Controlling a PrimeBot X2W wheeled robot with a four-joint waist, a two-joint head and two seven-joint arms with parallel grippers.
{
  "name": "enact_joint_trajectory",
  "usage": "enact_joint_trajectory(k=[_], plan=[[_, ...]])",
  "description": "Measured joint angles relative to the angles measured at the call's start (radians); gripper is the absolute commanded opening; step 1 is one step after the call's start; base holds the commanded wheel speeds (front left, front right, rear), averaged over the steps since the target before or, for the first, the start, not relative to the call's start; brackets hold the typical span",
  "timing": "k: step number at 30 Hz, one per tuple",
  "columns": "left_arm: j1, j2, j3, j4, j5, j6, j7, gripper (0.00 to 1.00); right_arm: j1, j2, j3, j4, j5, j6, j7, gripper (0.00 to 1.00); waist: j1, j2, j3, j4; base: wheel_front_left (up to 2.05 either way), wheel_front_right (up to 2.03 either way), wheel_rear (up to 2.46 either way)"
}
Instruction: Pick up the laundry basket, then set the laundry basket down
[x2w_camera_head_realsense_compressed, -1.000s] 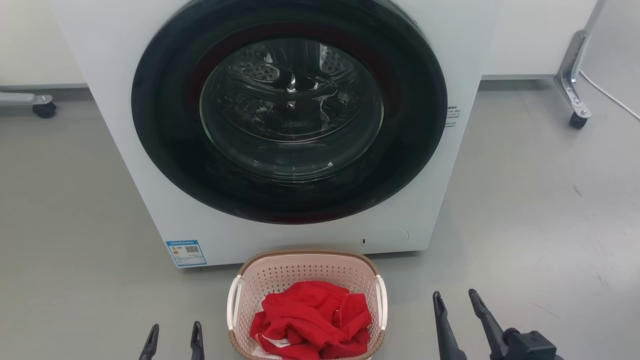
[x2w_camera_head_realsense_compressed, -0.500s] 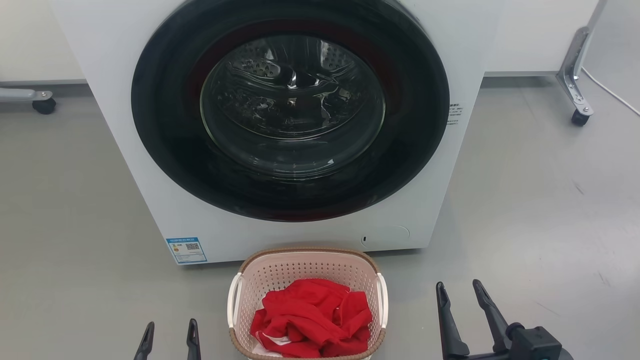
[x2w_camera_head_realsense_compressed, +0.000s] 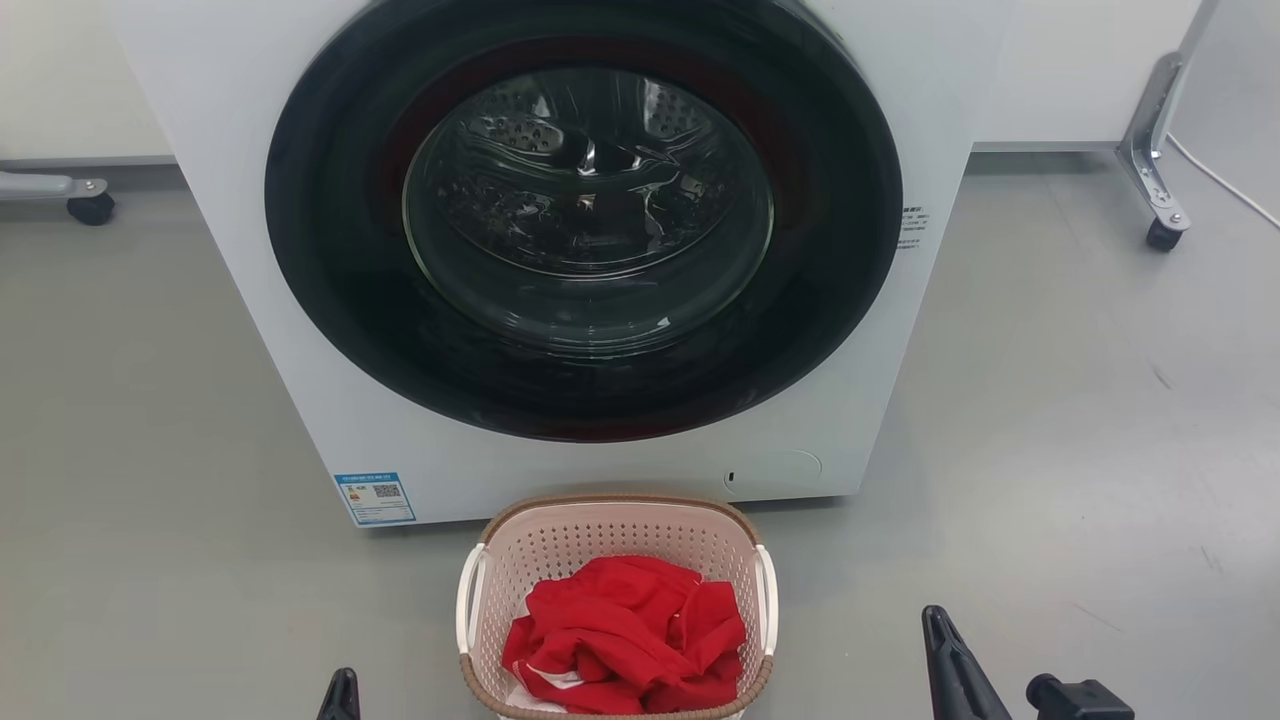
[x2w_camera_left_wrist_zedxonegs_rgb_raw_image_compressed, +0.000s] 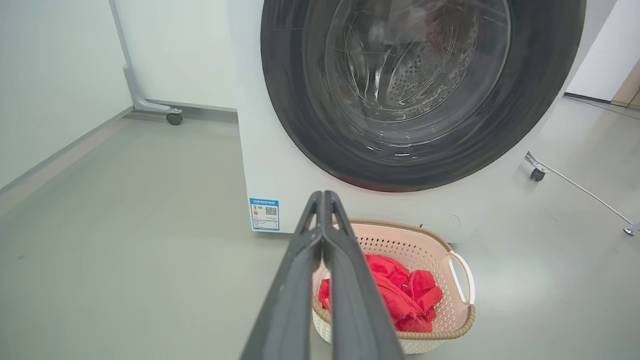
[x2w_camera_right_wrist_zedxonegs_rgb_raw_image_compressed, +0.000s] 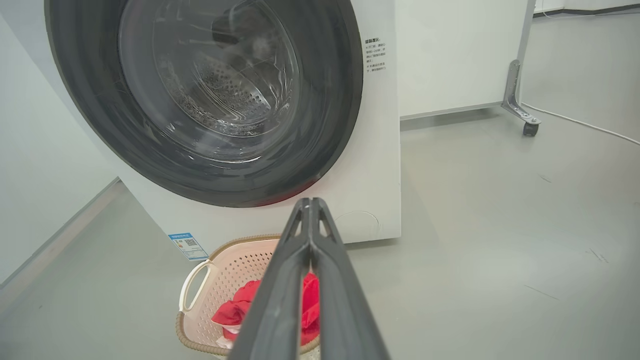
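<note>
Change since earlier frame: both grippers, then showing two spread fingers each in the head view, now show a single dark tip low at that view's edge.

1. Left gripper (x2w_camera_left_wrist_zedxonegs_rgb_raw_image_compressed: 322, 200): long dark fingers pressed together tip to tip, nothing between them. In the head view it (x2w_camera_head_realsense_compressed: 340, 692) sits at 8 o'clock of item 3, apart from it.
2. Right gripper (x2w_camera_right_wrist_zedxonegs_rgb_raw_image_compressed: 310, 202): fingers likewise closed flush, empty. In the head view it (x2w_camera_head_realsense_compressed: 942, 635) sits at 4 o'clock of item 3, apart from it.
3. Pale pink perforated plastic laundry basket (x2w_camera_head_realsense_compressed: 600, 535), brown woven-look rim, two white side handles. Upright on the floor, at 6 o'clock of item 5, just beside its front.
4. Crumpled red cloth (x2w_camera_head_realsense_compressed: 620, 630): lies inside item 3.
5. White front-loading washing machine (x2w_camera_head_realsense_compressed: 250, 220): round dark glass door (x2w_camera_head_realsense_compressed: 585, 215) shut; blue label sticker (x2w_camera_head_realsense_compressed: 375, 497) at the front's 7 o'clock corner.
6. Smooth grey floor (x2w_camera_head_realsense_compressed: 1050, 450).
</note>
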Motion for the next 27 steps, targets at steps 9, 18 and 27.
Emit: enact_joint_trajectory(k=[9,18,27], plan=[[-0.011,-0.009,0.025,0.021,-0.133,-0.026,0.035,0.0,-0.004,0.003,-0.044,0.008,0.131,0.019,0.04,0.0,0.0,0.0,0.002,0.004,0.0,0.0,0.0],[-0.035,-0.015,0.049,0.035,-0.246,-0.044,0.069,0.0,-0.022,0.006,-0.086,0.015,0.244,0.042,0.071,0.0,0.0,0.0,0.004,0.007,0.0,0.0,0.0],[-0.069,-0.021,0.074,0.054,-0.37,-0.061,0.101,0.0,-0.026,0.01,-0.13,0.027,0.366,0.063,0.108,0.0,0.0,0.0,0.006,0.011,0.0,0.0,0.0]])
